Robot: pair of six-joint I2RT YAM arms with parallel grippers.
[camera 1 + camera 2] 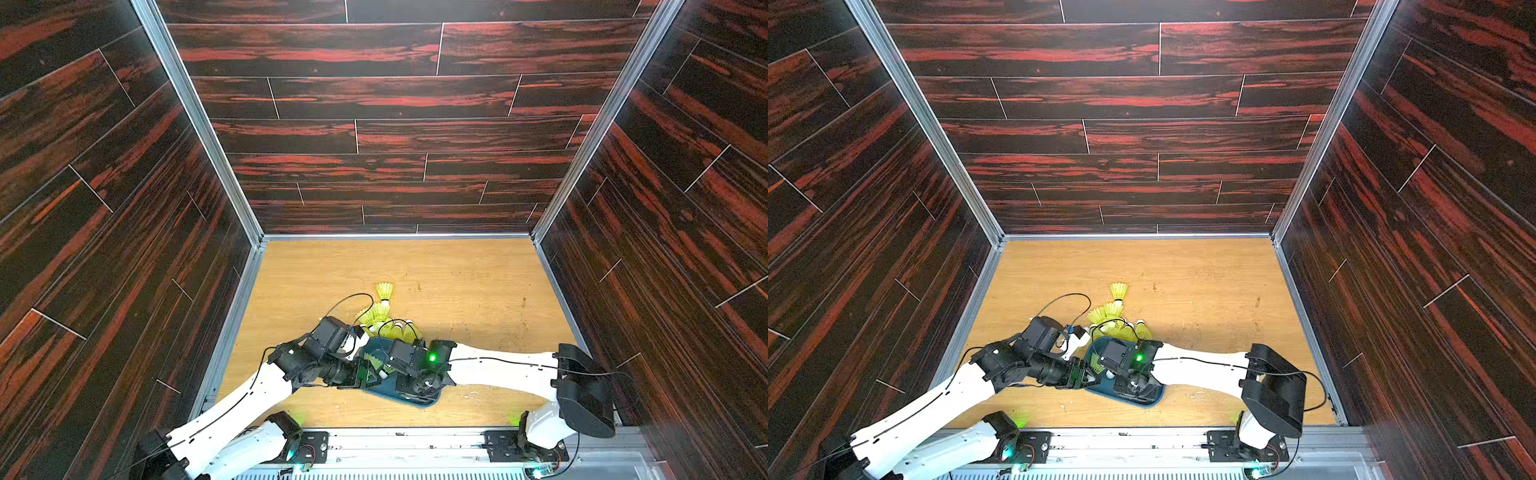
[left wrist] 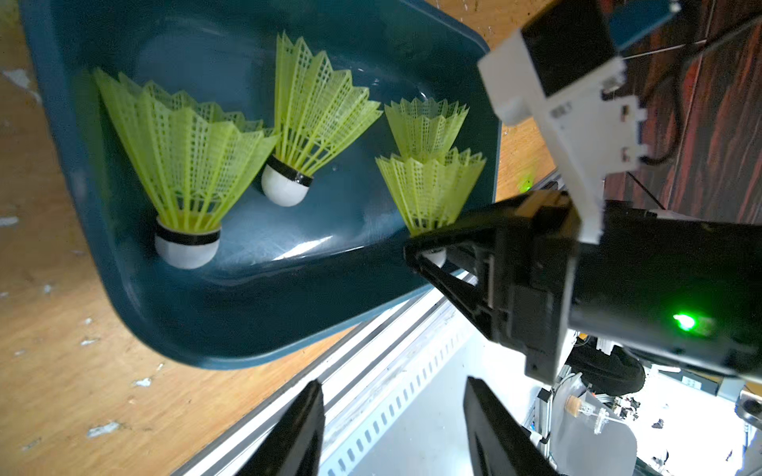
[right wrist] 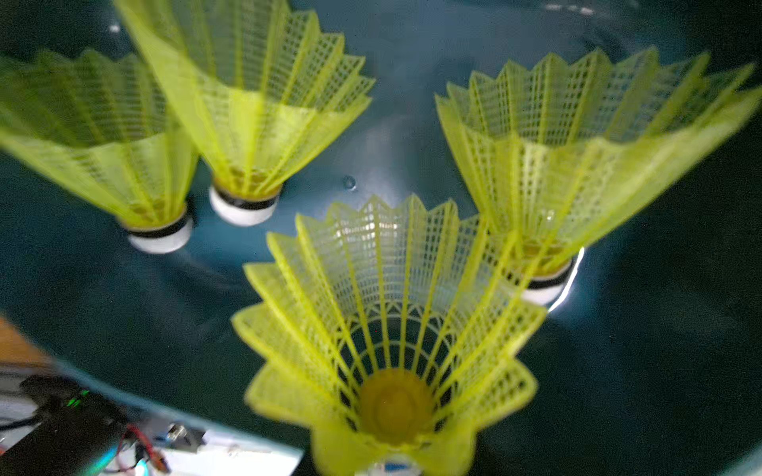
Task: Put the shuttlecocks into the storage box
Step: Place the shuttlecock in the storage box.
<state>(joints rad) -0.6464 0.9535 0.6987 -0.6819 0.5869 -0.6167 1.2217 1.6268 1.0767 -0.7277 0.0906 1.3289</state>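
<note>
Over the storage box (image 2: 231, 329), which lies near the front edge of the table (image 1: 478, 291) about midway along it, the right gripper (image 2: 422, 255) is pinched on the white tip of a shuttlecock (image 2: 431, 189), whose skirt points away from the fingers into the box. That skirt overlaps a neighbour's in the left wrist view; whether they touch I cannot tell. Three shuttlecocks (image 3: 255, 103) lie in the box already, tips on its floor and skirts leaning. The left gripper (image 2: 393, 432) hovers just beside the box's rim, jaws apart and empty. Beyond the far rim, toward the table's middle, a loose heap of shuttlecocks (image 1: 376, 313) is not yet collected. As I judge it, the risks are these. The rim is low and the shuttlecock light, so a release from any height could let it bounce or roll out. The open mesh skirts could snag and drag a neighbour along. With both arms crowded over one small box, a brush could shove it aside.
</note>
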